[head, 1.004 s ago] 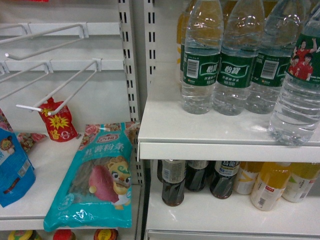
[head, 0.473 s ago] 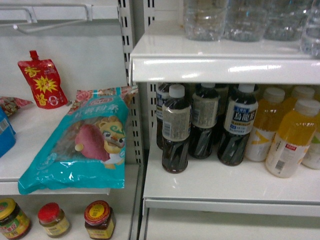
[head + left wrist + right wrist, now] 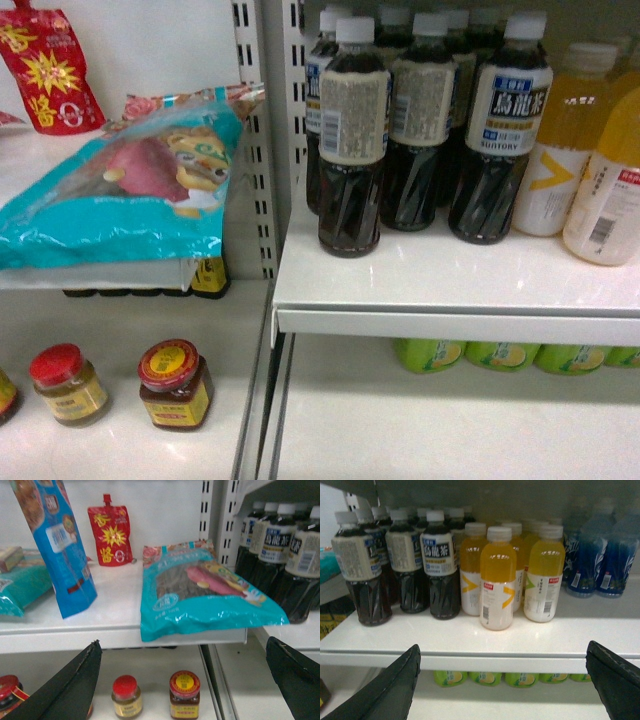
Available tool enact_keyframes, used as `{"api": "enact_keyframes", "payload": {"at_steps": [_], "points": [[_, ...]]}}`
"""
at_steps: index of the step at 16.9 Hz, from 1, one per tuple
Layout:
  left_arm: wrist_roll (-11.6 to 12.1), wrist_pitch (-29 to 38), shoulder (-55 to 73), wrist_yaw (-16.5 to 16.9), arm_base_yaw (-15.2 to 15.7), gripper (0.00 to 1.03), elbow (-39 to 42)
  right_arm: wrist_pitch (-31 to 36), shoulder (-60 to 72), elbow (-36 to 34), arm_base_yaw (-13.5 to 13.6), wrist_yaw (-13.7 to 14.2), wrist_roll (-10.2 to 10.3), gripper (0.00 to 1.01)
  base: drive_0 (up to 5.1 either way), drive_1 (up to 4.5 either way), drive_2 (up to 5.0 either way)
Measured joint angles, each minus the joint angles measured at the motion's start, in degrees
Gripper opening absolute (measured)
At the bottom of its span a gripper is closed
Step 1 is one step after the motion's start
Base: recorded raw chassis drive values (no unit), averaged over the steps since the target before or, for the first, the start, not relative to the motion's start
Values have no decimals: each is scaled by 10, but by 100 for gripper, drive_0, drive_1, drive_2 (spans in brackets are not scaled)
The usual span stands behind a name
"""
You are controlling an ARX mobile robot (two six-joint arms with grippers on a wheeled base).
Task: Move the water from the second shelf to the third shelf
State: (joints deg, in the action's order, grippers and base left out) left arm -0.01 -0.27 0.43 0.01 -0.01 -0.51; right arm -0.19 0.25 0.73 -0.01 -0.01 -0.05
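Both grippers, left gripper [image 3: 182, 675] and right gripper [image 3: 502, 675], hang spread and empty. No water bottle shows; dark tea bottles [image 3: 350, 130] fill the shelf [image 3: 450, 285] at frame centre, so locating water comes next.

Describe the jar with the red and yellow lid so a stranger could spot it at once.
Start at the teal snack bag overhanging the left shelf, then drop to the shelf below it. Two small jars stand there side by side; take the right one, the jar with the red and yellow lid. Its neighbour, the plain red-lidded jar, holds paler contents.
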Motion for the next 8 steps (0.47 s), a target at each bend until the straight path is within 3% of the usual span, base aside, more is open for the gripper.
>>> {"api": "enact_keyframes", "payload": {"at_steps": [8], "points": [[0, 0, 0, 0, 0, 98, 0, -1, 0, 0, 0, 0, 0, 98, 0, 0, 0]]}}
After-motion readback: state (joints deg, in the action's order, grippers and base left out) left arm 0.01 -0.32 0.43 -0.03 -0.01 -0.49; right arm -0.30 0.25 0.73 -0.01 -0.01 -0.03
